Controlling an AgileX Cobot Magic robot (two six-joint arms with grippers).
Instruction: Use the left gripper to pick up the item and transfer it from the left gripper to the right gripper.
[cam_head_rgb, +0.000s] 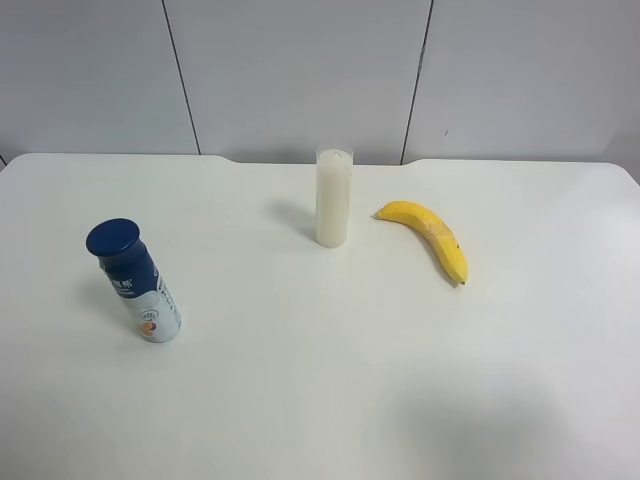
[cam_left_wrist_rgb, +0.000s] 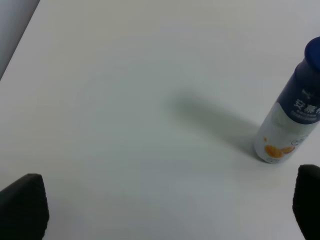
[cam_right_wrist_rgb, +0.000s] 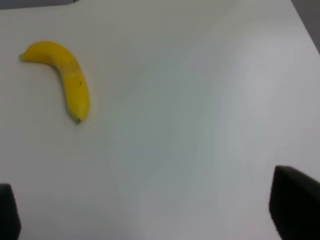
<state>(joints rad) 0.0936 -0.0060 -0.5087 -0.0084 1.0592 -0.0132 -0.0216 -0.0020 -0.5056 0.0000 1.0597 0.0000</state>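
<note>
Exterior high view: nothing of the task is done yet. The blue-capped, blue-labelled, white-bodied cylindrical bottle (cam_head_rgb: 135, 285) stands untouched near the white tabletop's (cam_head_rgb: 350, 400) edge at this view's left. A tall white translucent cylinder (cam_head_rgb: 334, 198) stands toward the far edge, with a yellow banana (cam_head_rgb: 430, 235) just beside it. Neither arm shows here.

Right wrist view: the black right gripper (cam_right_wrist_rgb: 150, 210) is spread wide and empty over bare tabletop, with the banana ahead. Only its fingertips show.

Left wrist view: the black left gripper (cam_left_wrist_rgb: 165, 205) is likewise spread wide and empty. The bottle stands ahead, off toward one finger and not between them, its cap cut off. Pickup and handover both remain.
</note>
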